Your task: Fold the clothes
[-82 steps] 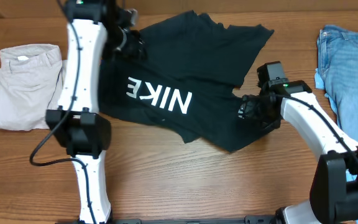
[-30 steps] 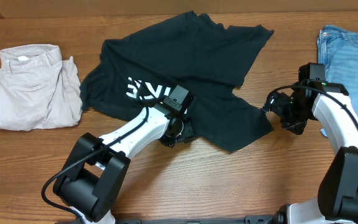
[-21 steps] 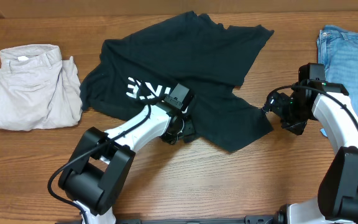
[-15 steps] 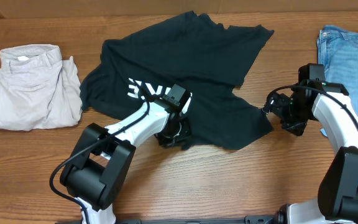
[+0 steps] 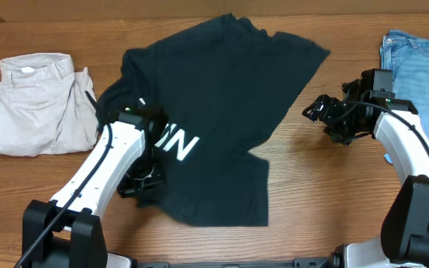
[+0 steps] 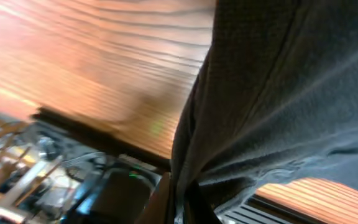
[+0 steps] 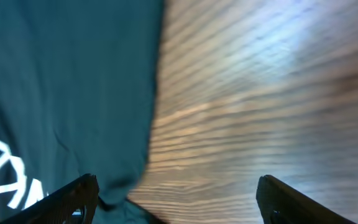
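On the wood table (image 5: 311, 193), left hand (image 5: 144, 179) pinches the T-shirt (image 5: 222, 112); right hand (image 5: 317, 110) gapes empty.

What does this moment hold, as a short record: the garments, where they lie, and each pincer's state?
T-shirt: black, white lettering partly showing, spread crumpled mid-table, not yet folded
left pincer: shut on the T-shirt's lower-left edge
right pincer: open, empty, over bare wood beside the T-shirt's right edge
beige trousers: far left, bunched
jeans: far right, partly out of view
table: wood
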Available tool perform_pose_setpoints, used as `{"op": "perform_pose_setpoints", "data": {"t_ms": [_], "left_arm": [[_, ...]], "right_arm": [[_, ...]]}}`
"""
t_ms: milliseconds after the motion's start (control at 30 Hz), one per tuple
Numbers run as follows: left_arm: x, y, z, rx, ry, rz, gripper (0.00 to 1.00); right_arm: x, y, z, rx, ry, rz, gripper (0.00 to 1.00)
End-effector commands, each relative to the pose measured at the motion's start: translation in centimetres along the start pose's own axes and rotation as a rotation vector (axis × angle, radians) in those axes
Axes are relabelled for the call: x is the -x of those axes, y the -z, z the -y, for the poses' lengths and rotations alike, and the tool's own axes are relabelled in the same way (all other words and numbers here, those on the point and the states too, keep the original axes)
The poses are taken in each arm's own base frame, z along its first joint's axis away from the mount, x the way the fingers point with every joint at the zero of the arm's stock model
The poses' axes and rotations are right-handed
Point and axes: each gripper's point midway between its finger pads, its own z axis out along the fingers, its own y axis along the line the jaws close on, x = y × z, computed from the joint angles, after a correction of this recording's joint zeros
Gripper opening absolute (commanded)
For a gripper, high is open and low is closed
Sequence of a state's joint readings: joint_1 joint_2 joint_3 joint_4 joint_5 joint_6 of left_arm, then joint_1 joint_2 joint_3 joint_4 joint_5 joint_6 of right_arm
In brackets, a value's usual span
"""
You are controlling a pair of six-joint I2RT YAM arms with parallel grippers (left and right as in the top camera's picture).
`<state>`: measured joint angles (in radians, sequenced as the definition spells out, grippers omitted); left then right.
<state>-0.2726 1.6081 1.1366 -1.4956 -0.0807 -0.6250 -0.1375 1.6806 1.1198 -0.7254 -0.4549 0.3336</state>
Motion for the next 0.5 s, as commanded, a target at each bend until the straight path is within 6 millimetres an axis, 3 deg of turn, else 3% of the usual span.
{"op": "perform_pose_setpoints", "data": {"t_ms": [0,67,167,233,467], "left_arm": [[0.6,0.4,-1.8,0.078,-0.003,0.056,0.04],[0.6,0.4,-2.0,0.086,0.009,0.058,0.04],[0.7,0.3,-2.3,0.082,0.026,0.052,0.04],[1.1,0.3,-3.3,0.061,0.082,0.04,0.04],[2.4,0.5,-8.1,-0.204,0.275,0.011,0.04]], "right_arm": [[0.6,0.2,-1.5,0.077,0.033,0.013,0.86],[1.2,0.3,-1.7,0.083,0.048,0.039,0.86],[4.0,0.5,-2.1,0.084,0.045,0.152,0.84],[5.2,0.2,-2.0,0.08,-0.002,0.194,0.79],[7.6,-2.6,-1.4,0.112,-0.042,0.237,0.79]]}}
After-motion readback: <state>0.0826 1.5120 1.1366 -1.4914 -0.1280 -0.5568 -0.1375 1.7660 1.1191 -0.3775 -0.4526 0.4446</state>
